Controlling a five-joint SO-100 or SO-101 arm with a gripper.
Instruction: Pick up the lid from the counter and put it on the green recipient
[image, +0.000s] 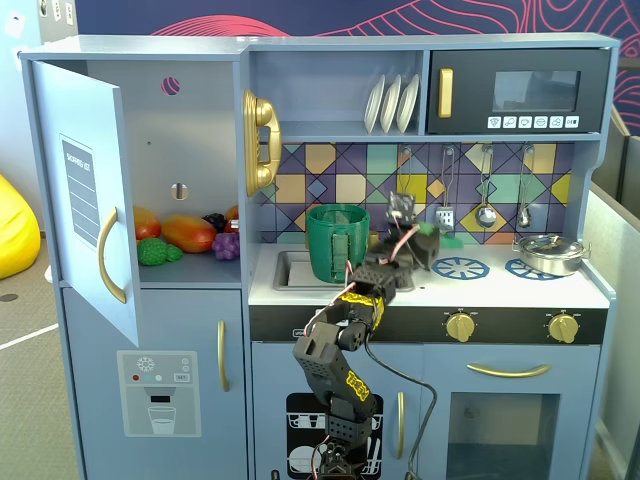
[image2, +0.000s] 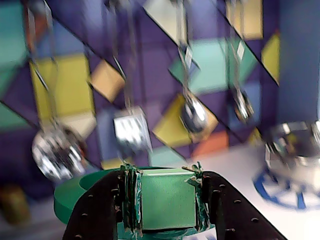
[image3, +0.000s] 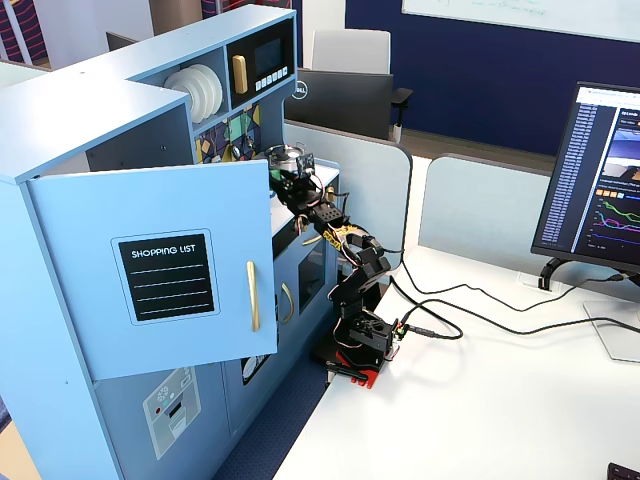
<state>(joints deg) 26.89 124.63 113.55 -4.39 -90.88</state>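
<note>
My gripper (image2: 165, 176) is shut on the square raised knob (image2: 167, 197) of the green lid (image2: 75, 200); the disc's rim shows low on the left in the wrist view. In a fixed view the gripper (image: 420, 243) holds the lid (image: 428, 230) lifted above the white counter (image: 500, 290), just left of the left blue burner ring (image: 460, 267). The tall dark-green recipient (image: 337, 243) stands open in the sink area, to the gripper's left and apart from it. In another fixed view the gripper (image3: 292, 172) reaches in behind the open door, which hides the recipient.
A silver pot (image: 548, 252) sits on the right burner and shows in the wrist view (image2: 295, 150). Utensils (image: 485, 213) hang on the tiled backsplash just behind the gripper. The fridge door (image: 85, 190) stands open on the left, with toy food (image: 188, 234) inside.
</note>
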